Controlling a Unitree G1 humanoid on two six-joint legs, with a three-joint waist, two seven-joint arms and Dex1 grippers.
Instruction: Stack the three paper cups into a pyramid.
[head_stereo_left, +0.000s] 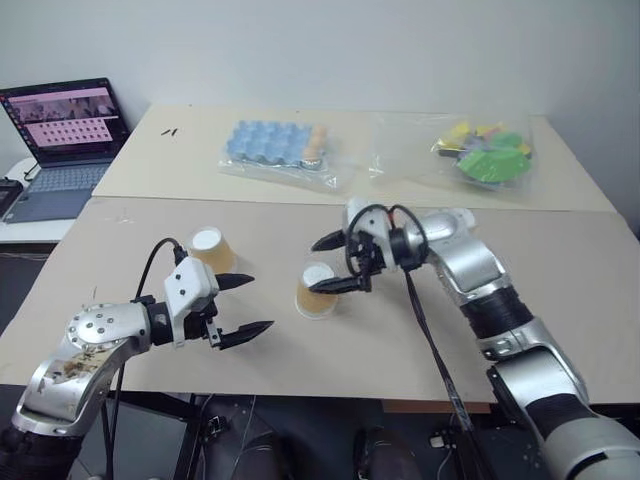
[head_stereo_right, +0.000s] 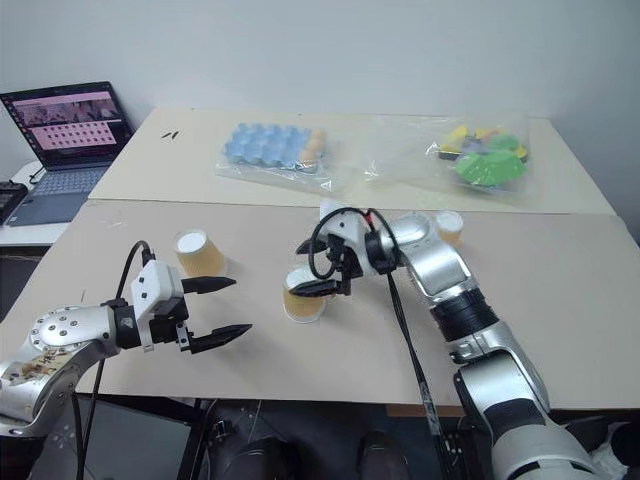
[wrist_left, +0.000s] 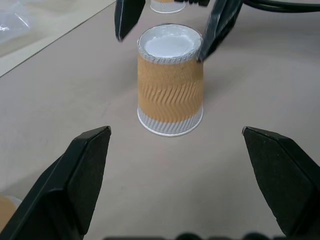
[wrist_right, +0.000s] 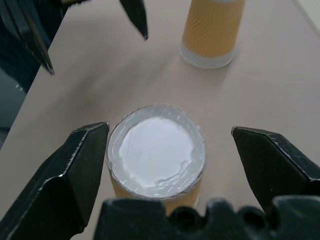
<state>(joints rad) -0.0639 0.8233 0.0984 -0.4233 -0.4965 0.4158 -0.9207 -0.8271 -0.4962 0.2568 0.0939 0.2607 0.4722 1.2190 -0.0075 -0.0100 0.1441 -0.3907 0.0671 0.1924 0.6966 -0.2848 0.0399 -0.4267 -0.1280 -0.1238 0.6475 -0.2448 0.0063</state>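
Nearest the table's (head_stereo_left: 560, 300) front edge, the left gripper (head_stereo_left: 246, 304) is being held released, fingers spread. Toward the table's middle, the right gripper (head_stereo_left: 336, 264) is being kept open around an upside-down cup (head_stereo_left: 316, 291). A second cup (head_stereo_left: 210, 249) is standing leftward, and a third (head_stereo_right: 450, 227) is standing behind the right arm.

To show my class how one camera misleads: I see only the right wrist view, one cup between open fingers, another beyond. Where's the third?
Observer: The third cup stands upside down on the far side of the right arm.
Operator: Is the left gripper holding anything?
Observer: No, the left gripper hangs open and empty beside the left cup.
Operator: Anything further back?
Observer: A blue egg tray in clear plastic.
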